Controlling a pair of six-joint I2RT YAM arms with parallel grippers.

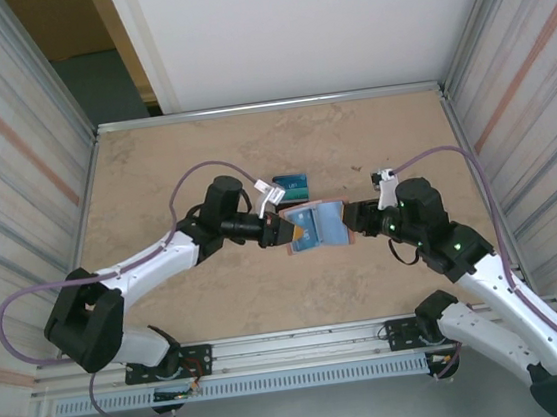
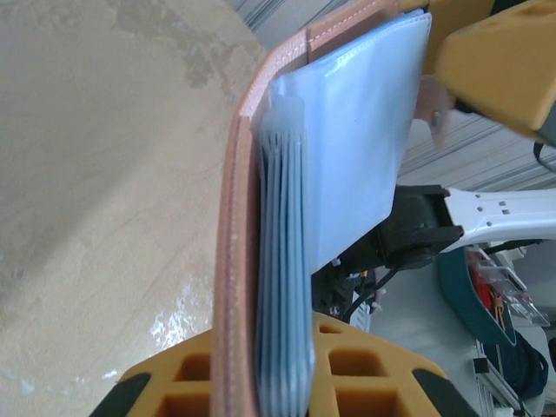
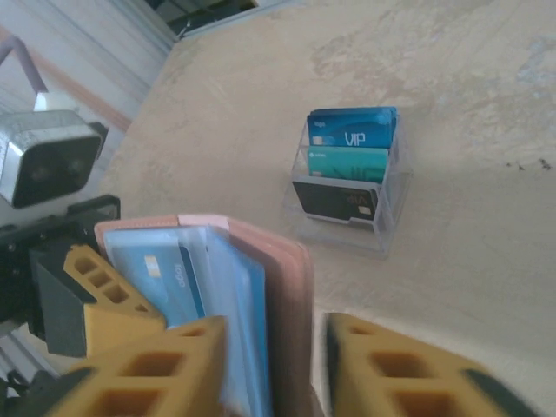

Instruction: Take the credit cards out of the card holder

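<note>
- The left gripper [image 1: 283, 231] is clamped tight on the card holder [image 1: 329, 223], pinching one end of the tan leather and its stack of pale blue panels [image 2: 287, 304].
- The right gripper [image 3: 274, 369] straddles the opposite end with its jaws partway apart. There's a clear gap between the leather and one yellow finger [image 3: 391, 373], so it has no grip.
- The holder hangs open between the two arms, mid-table, with a blue credit card [image 3: 161, 278] showing in a pocket.
- Just beyond it stands a clear plastic stand [image 3: 395, 187] holding a blue card [image 3: 352, 130], a teal one [image 3: 347, 162] and a dark one [image 3: 334, 201].
- The table [image 1: 202, 157] is beige and marbled, with ribbed side walls [image 1: 10, 148] and a white back panel [image 1: 288, 26].
</note>
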